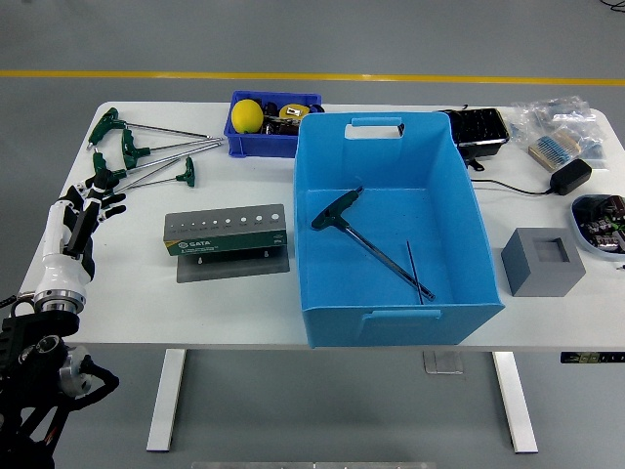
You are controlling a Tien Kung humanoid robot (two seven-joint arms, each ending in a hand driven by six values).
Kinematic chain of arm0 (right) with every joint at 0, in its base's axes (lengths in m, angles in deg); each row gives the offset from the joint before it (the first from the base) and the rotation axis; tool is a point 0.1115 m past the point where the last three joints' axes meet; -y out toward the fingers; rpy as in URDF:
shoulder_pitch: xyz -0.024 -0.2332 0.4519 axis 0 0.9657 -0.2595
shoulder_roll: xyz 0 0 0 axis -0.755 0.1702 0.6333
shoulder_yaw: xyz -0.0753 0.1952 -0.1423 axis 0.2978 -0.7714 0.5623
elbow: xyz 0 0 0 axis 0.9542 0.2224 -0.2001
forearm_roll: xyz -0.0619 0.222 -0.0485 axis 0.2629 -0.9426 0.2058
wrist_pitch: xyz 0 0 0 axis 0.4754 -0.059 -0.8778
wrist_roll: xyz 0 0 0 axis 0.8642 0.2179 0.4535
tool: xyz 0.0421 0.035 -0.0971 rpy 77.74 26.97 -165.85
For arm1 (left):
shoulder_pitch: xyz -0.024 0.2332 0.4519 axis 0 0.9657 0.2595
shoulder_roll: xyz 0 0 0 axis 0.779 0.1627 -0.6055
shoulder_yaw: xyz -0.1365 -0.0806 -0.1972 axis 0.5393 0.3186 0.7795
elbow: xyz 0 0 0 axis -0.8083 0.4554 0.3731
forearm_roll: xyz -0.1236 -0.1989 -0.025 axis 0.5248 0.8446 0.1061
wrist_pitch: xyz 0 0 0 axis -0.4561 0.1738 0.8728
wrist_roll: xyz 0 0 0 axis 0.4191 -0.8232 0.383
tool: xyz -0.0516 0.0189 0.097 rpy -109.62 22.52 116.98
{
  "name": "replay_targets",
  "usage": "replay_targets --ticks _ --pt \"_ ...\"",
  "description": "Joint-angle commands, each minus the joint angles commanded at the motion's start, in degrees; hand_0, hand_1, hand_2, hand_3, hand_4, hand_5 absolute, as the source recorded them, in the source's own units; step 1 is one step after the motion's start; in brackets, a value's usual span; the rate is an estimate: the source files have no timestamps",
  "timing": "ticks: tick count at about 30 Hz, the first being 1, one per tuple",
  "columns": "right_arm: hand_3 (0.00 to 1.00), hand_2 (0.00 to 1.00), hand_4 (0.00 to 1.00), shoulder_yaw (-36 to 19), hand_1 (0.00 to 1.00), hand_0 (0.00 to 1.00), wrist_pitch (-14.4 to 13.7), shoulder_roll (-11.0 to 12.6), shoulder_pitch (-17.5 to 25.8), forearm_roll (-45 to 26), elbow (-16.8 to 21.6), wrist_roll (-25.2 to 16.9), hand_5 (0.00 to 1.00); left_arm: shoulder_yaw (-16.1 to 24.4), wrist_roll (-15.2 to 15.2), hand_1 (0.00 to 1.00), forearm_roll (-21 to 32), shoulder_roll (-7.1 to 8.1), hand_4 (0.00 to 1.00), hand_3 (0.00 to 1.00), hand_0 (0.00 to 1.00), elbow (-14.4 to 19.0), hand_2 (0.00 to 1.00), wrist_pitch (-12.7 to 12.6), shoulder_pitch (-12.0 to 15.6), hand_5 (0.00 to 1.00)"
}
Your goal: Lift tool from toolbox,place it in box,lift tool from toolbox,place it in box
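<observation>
**A:** What is on the white table point(244, 303)?

**B:** A large blue box point(395, 230) stands right of centre, open at the top; inside it, on the floor, lies a dark T-handle tool point(366, 239), its handle toward the left and its shaft running down to the right; a thin loose rod point(414, 266) lies beside the shaft's lower end.

**A:** And the toolbox?

**B:** A grey-green tool holder point(226, 233) with a row of holes along its top sits just left of the box, on a grey base plate; beyond it, toward the far left corner, several green-handled T-wrenches point(146, 154) lie fanned on the table; a small blue bin point(269, 122) with a yellow ball point(245, 115) stands at the far edge, touching the big box's back corner.

**A:** Where is the robot's hand?

**B:** The left hand point(70, 230) is at the table's left edge, well apart from the box, pointing upward; its fingers are loosely extended and hold nothing; the fingertips sit close to the nearest wrench handle; the right hand is out of sight.

**A:** Anything on the right side?

**B:** A grey square block point(542, 260) with a recess; a black adapter point(569, 176) with a cable; a black tray point(477, 127); clear bags point(562, 127) of small parts.
</observation>
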State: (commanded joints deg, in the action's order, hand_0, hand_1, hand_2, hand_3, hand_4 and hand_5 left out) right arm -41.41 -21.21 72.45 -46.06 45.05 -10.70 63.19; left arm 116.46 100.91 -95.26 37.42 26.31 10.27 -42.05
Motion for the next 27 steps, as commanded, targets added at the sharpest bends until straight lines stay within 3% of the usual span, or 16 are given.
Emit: replay_targets --ticks 2,8,9,14,15,18,21,26,27 --pt "0.576 0.705 0.831 0.16 0.626 0.665 0.02 0.02 -0.09 -0.2 0.01 -0.08 0.744 -0.22 -0.27 0.649 3.0 -0.28 0.956 0.669 0.655 -0.26 0.719 2.8 -0.48 0.76" --pt "0.576 0.705 0.831 0.6 0.626 0.665 0.07 0.03 -0.17 -0.95 0.05 -0.34 0.744 -0.29 -2.97 0.649 10.46 0.17 0.956 0.669 0.655 -0.62 0.719 10.74 -1.25 0.76" --pt "0.575 0.704 0.829 0.63 0.626 0.665 0.07 0.03 -0.15 -1.0 0.05 -0.35 0.745 -0.06 -3.48 0.719 10.62 0.24 0.983 0.682 0.721 -0.67 0.775 11.44 -1.24 0.814" --pt "0.575 0.704 0.829 0.42 0.626 0.665 0.08 -0.02 -0.05 -0.7 0.05 -0.23 0.745 1.89 -8.16 0.719 8.2 0.79 0.983 0.682 0.721 -1.19 0.775 15.46 -1.2 0.814" --pt "0.574 0.704 0.829 0.35 0.626 0.665 0.07 -0.03 -0.04 -0.59 0.05 -0.19 0.745 2.12 -9.22 0.764 7.49 1.09 0.998 0.692 0.751 -1.35 0.799 16.37 -1.31 0.892" --pt "0.574 0.704 0.829 0.05 0.626 0.665 0.03 -0.05 -0.04 -0.15 0.03 -0.03 0.745 2.43 -11.45 0.764 5.36 2.4 0.998 0.692 0.751 -2.32 0.799 18.76 -2.17 0.892" --pt "0.574 0.704 0.829 -0.16 0.627 0.664 0.01 -0.02 -0.06 0.22 0.04 0.08 0.746 2.28 -11.02 0.78 3.81 3.61 0.998 0.693 0.757 -3.63 0.8 18.79 -3.24 0.919" --pt "0.574 0.704 0.829 -0.36 0.627 0.664 -0.02 0.0 -0.08 0.45 0.01 0.16 0.746 2.27 -6.96 0.78 2.44 4.85 0.998 0.693 0.757 -5.76 0.8 16.05 -4.52 0.919" --pt "0.574 0.705 0.829 -0.33 0.627 0.664 -0.01 0.02 -0.11 0.42 0.01 0.15 0.745 2.38 -6.21 0.778 2.26 4.91 0.998 0.696 0.756 -6.0 0.798 15.61 -4.65 0.871"
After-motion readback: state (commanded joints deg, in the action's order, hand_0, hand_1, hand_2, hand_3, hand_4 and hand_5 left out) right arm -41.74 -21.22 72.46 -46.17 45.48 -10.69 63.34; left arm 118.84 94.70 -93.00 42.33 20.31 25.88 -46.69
